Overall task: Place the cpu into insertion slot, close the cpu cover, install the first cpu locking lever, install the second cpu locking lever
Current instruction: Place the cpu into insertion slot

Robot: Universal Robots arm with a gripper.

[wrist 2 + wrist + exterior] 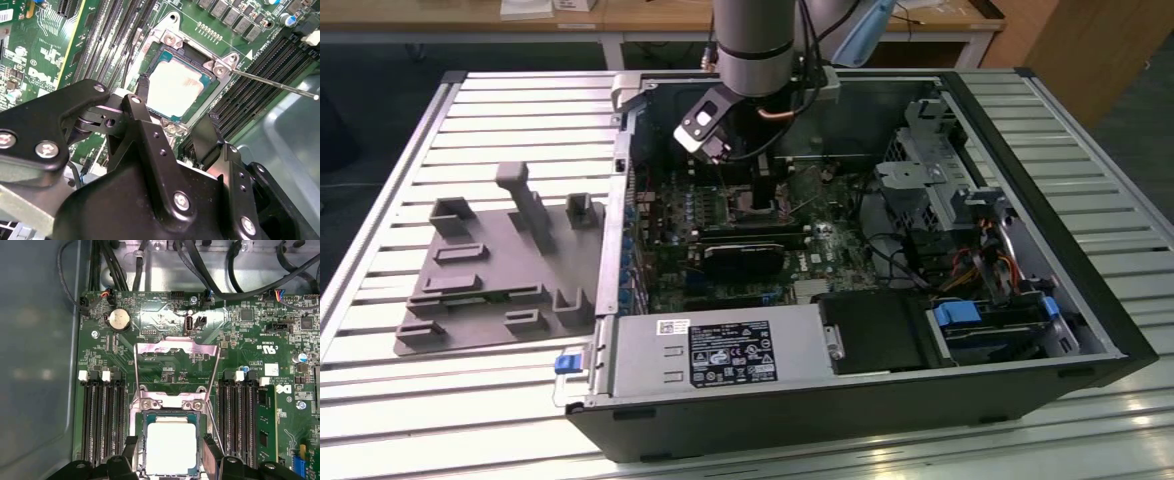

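Silver-grey flat square cpu (pixel 170 454) lies seated in the dark-framed, metal-rimmed square insertion slot (pixel 170 415) on the green motherboard (pixel 165 315) of an open black computer case (pixel 854 410). The black gripper (pixel 170 440) hovers just over it, jaws released and spread to either side of the chip. The thin silvery windowed cpu cover (pixel 177 346) stands flipped open beyond the slot, with two thin wire locking levers (pixel 136 372) unlatched.

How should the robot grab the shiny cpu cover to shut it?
Likely the free crossbar of the cpu cover, the end farthest from its hinge. It is flipped open, away from the cpu, and is a thin frame, so pinching that bar from above, on the side away from the chip, should give the most leverage.
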